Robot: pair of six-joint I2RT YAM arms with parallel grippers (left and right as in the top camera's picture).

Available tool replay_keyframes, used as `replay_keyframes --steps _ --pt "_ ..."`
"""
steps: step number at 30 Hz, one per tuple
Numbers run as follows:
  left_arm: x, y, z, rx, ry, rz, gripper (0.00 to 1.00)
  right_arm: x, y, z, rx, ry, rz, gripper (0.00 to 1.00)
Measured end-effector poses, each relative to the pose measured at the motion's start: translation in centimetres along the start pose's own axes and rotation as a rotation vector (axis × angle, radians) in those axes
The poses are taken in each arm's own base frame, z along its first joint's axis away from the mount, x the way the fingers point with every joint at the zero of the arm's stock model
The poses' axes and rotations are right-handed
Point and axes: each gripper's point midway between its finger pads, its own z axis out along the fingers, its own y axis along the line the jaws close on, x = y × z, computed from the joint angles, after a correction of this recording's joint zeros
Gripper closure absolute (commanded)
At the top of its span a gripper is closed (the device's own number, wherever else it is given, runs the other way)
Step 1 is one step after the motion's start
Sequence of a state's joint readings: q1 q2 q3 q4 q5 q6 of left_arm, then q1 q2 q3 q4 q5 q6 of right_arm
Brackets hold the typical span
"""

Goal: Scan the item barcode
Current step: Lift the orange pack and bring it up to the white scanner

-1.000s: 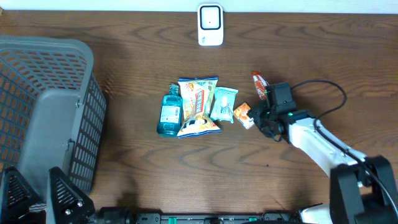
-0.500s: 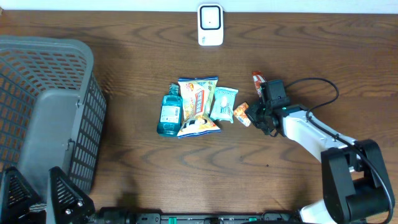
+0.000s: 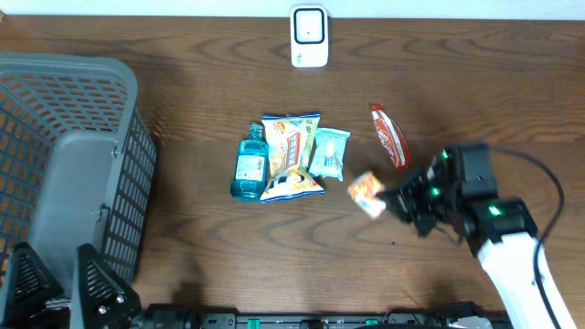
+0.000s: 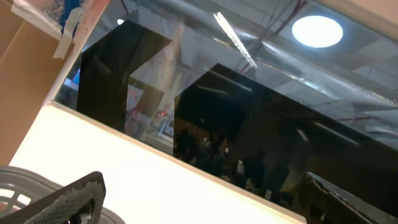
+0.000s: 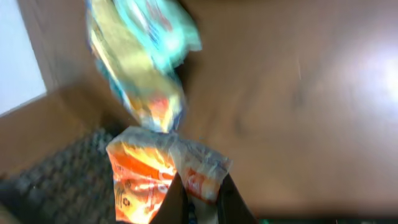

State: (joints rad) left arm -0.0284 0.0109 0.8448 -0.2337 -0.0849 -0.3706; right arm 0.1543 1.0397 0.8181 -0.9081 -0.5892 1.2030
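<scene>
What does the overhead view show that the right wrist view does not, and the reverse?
Only overhead: the white scanner, the blue bottle and the red packet on the table. Only right wrist: the fingers pinching the orange packet by its lower edge, seen close but blurred. Both: the right hand shut on that packet.

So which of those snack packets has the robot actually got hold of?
The small orange-and-white packet, pinched in the right gripper, off to the right of the group. The red packet, teal packet and big yellow bag lie free.
</scene>
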Motion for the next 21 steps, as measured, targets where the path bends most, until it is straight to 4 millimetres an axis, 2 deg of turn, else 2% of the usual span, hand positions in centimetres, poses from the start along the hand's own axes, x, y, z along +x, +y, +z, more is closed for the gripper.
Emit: replay_keyframes --steps 2,7,12,16,21 --pt "0.3 0.1 0.0 -0.006 0.012 -0.005 0.02 1.9 -0.4 -0.8 -0.011 0.061 0.043 0.99" --pt "0.8 0.4 0.0 -0.018 0.033 -0.088 0.02 5.1 0.4 -2.5 -0.096 0.184 0.060 0.98" --pt "1.3 0.6 0.0 -0.028 0.050 -0.160 0.02 6.4 0.8 -3.3 -0.136 0.234 0.045 0.99" --pt "1.4 0.6 0.0 -0.031 0.053 -0.182 0.02 6.2 1.1 -3.3 -0.148 0.220 0.017 0.99" --pt "1.9 0.9 -0.1 -0.042 0.072 -0.194 0.02 2.6 3.4 -2.9 -0.209 0.005 -0.101 0.99"
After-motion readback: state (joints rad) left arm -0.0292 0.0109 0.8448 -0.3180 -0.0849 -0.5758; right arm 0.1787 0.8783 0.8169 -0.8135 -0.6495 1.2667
